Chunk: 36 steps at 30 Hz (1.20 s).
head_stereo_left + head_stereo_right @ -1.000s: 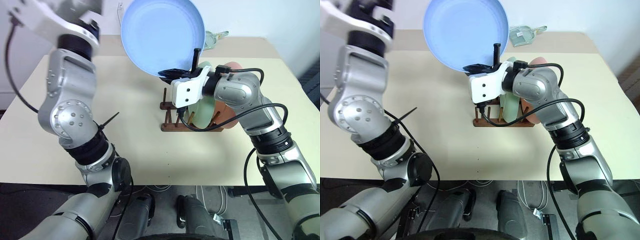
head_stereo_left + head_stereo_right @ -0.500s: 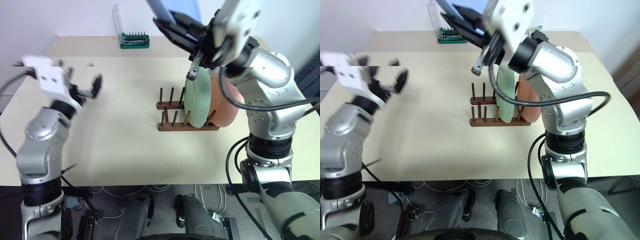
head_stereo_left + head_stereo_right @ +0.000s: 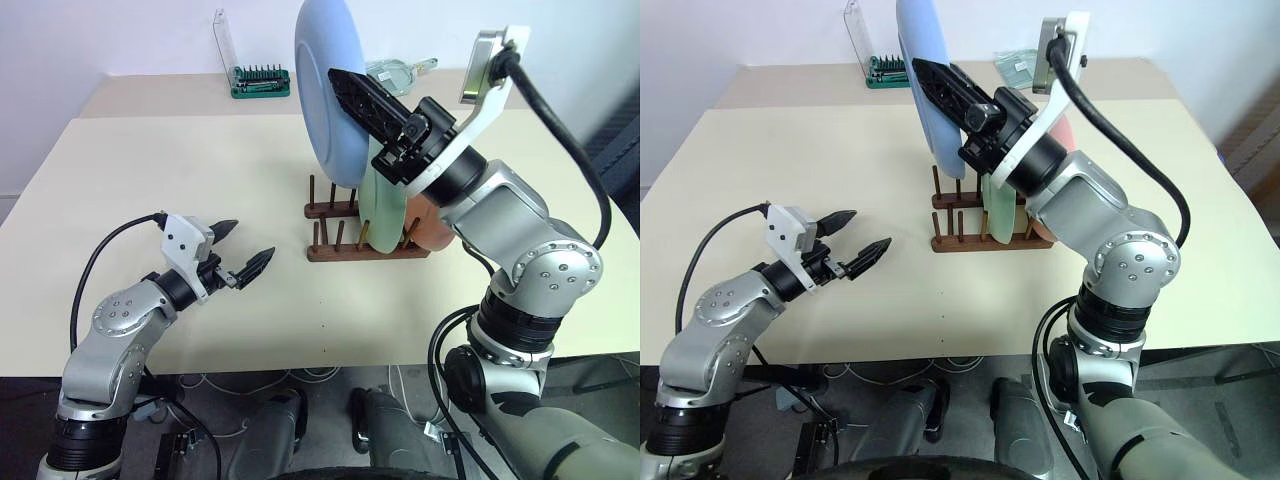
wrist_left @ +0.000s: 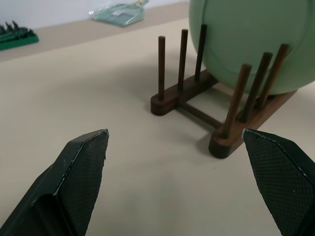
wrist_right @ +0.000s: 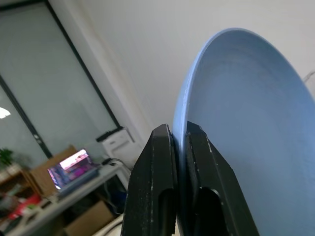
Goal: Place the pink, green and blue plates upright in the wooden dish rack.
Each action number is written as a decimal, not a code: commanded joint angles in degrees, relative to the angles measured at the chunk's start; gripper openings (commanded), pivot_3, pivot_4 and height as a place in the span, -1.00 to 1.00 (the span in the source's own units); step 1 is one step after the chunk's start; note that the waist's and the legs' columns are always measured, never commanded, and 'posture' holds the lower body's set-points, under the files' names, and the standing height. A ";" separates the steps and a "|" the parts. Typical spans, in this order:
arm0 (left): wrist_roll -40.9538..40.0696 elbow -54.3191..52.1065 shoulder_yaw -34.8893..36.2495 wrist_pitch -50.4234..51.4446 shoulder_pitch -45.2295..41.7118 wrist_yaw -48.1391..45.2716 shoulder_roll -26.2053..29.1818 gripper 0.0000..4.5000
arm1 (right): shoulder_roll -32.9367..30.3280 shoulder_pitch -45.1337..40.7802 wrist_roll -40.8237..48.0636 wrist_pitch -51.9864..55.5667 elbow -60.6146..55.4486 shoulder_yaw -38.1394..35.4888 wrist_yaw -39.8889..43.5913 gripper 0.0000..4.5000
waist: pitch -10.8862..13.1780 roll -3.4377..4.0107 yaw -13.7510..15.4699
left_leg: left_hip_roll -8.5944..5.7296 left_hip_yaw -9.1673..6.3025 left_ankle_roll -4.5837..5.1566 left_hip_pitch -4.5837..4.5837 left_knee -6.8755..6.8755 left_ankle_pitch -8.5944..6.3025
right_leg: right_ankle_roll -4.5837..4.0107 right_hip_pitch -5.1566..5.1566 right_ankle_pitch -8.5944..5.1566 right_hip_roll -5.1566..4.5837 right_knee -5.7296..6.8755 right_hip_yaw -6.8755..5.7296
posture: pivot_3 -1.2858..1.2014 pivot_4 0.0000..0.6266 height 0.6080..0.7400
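Right wrist view shows my right gripper (image 5: 179, 147) clamped on the rim of the blue plate (image 5: 241, 123), both fingers pinching its edge. From my head I see that plate held on edge in the air above the wooden rack (image 3: 345, 245), which sits on the table (image 3: 150, 170) toward its far right part, well in from the edges. The green plate (image 3: 385, 210) already stands upright between the pegs, and the pink plate (image 3: 432, 228) stands just behind it, toward the right edge. My left gripper (image 3: 238, 258) hangs low over the near left part of the table, fingers spread wide and holding nothing, pointed toward the rack but well apart from it. The free pegs lie on the left side of the green plate, so I judge the blue plate belongs there. To do it well I should keep the plate vertical and parallel to the green one, line its lower rim over the open gap, lower slowly, and let go only once both rails carry it.
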 commanded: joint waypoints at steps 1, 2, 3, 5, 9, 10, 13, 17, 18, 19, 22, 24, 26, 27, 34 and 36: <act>1.19 0.93 0.39 -2.49 0.03 0.25 -0.50 0.99 | 0.88 1.63 8.64 -3.46 -2.58 2.48 -8.40 -1.00 | 0.00 0.00 -0.10 | 0.00 0.00 0.00 0.00 0.00 0.00 | 0.00 0.00 0.00 0.00 0.00 0.00 | 0.03 -0.52 1.00; 1.38 1.18 0.38 -2.71 -0.02 0.26 -0.60 0.99 | 0.76 2.12 9.92 -4.37 -2.51 3.08 -10.12 -1.00 | 0.00 0.00 -0.12 | 0.00 0.00 0.01 0.00 0.00 0.00 | 0.00 0.00 0.00 0.00 0.00 0.00 | 0.03 -0.52 1.00; 1.48 1.19 0.38 -2.78 -0.02 0.35 -0.76 0.99 | 0.47 2.37 10.90 -5.22 -2.40 3.58 -11.52 -1.00 | 0.00 0.00 -0.13 | 0.00 0.00 0.01 0.00 0.02 0.00 | 0.00 0.00 0.00 0.00 0.00 0.00 | 0.03 -0.52 1.00; 1.62 0.90 0.31 -2.83 0.19 0.53 -1.00 0.99 | -0.42 2.54 12.46 -6.43 -2.09 4.73 -13.79 -1.00 | 0.00 0.00 -0.16 | 0.00 0.01 0.01 0.00 0.02 0.00 | -0.01 0.01 -0.01 0.01 -0.01 0.00 | 0.03 -0.52 1.00; 1.76 0.44 0.13 -2.80 0.67 0.88 -1.25 0.99 | -2.04 2.64 14.07 -8.40 -1.31 6.37 -16.41 -1.00 | 0.00 0.00 -0.17 | 0.03 0.01 0.01 0.00 0.01 0.00 | 0.00 0.01 -0.01 0.04 -0.04 0.00 | 0.03 -0.52 1.00; 1.72 0.30 0.14 -2.77 0.77 0.98 -1.31 0.99 | -2.39 2.65 14.36 -8.97 -1.17 6.64 -16.74 -1.00 | 0.00 0.00 -0.17 | 0.03 0.01 0.01 0.00 0.01 0.01 | 0.00 0.01 -0.01 0.04 -0.04 0.00 | 0.03 -0.52 1.00; 1.57 -0.11 0.23 -2.70 1.11 1.21 -1.48 0.99 | -3.20 2.48 14.15 -10.33 -0.46 7.12 -17.22 -1.00 | 0.00 0.00 -0.17 | 0.04 0.01 0.02 0.00 0.01 0.01 | 0.00 0.02 -0.01 0.05 -0.04 0.00 | 0.03 -0.52 1.00; 1.42 -0.52 0.16 -2.59 1.37 1.34 -1.65 0.99 | -3.88 2.52 14.18 -11.74 0.28 7.67 -17.76 -1.00 | 0.00 0.00 -0.18 | 0.05 0.01 0.02 0.00 0.01 0.01 | -0.01 0.02 -0.01 0.07 -0.05 0.00 | 0.03 -0.52 1.00; 1.37 -0.62 0.12 -2.59 1.42 1.35 -1.68 0.99 | -3.92 2.59 14.32 -12.07 0.55 7.81 -18.02 -1.00 | 0.00 0.00 -0.18 | 0.05 0.01 0.02 0.00 0.01 0.01 | -0.01 0.02 -0.01 0.07 -0.05 0.00 | 0.03 -0.52 1.00; 1.35 -0.71 0.07 -2.59 1.47 1.37 -1.71 0.99 | -3.92 2.74 14.37 -12.46 0.96 7.93 -18.51 -1.00 | 0.00 0.00 -0.18 | 0.06 0.01 0.02 0.00 0.01 0.01 | -0.01 0.02 -0.01 0.07 -0.06 0.00 | 0.03 -0.52 1.00; 1.36 -0.88 0.00 -2.62 1.59 1.44 -1.77 0.99 | -3.91 3.08 14.37 -13.43 1.88 8.09 -19.88 -1.00 | 0.00 0.00 -0.17 | 0.06 0.01 0.02 0.00 0.00 0.01 | -0.01 0.02 -0.01 0.08 -0.06 0.00 | 0.03 -0.52 1.00; 1.30 -0.94 -0.01 -2.60 1.61 1.41 -1.77 0.99 | -3.95 3.16 14.27 -13.93 2.35 8.19 -20.36 -1.00 | 0.00 0.00 -0.16 | 0.07 0.01 0.02 0.00 0.00 0.01 | -0.01 0.02 -0.02 0.08 -0.07 0.00 | 0.03 -0.52 1.00; 1.31 -0.95 -0.04 -2.61 1.63 1.40 -1.76 0.99 | -3.94 3.29 14.47 -14.26 2.74 8.36 -20.94 -1.00 | 0.00 0.00 -0.15 | 0.07 0.01 0.02 0.00 0.00 0.01 | -0.01 0.02 -0.01 0.08 -0.07 0.00 | 0.03 -0.52 1.00; 1.34 -0.94 -0.04 -2.63 1.63 1.41 -1.77 0.99 | -3.96 3.34 14.55 -14.38 2.88 8.45 -21.17 -1.00 | 0.00 0.00 -0.16 | 0.07 0.01 0.02 0.00 -0.01 0.01 | -0.01 0.02 -0.02 0.09 -0.08 0.00 | 0.03 -0.52 1.00; 1.09 -0.99 -0.05 -2.57 1.57 1.24 -1.84 0.99 | -3.69 3.23 14.36 -15.10 3.92 8.55 -23.21 -1.00 | 0.00 0.00 -0.16 | 0.08 0.01 0.02 0.00 -0.02 0.01 | -0.02 0.02 -0.02 0.11 -0.09 0.00 | 0.03 -0.52 1.00; 0.53 -1.36 -0.09 -2.47 1.71 0.88 -1.90 0.99 | -3.63 3.18 14.55 -15.22 4.23 8.69 -24.07 -1.00 | 0.00 0.00 -0.16 | 0.08 0.00 0.02 0.00 -0.03 0.01 | -0.02 0.02 -0.02 0.11 -0.09 0.00 | 0.03 -0.52 1.00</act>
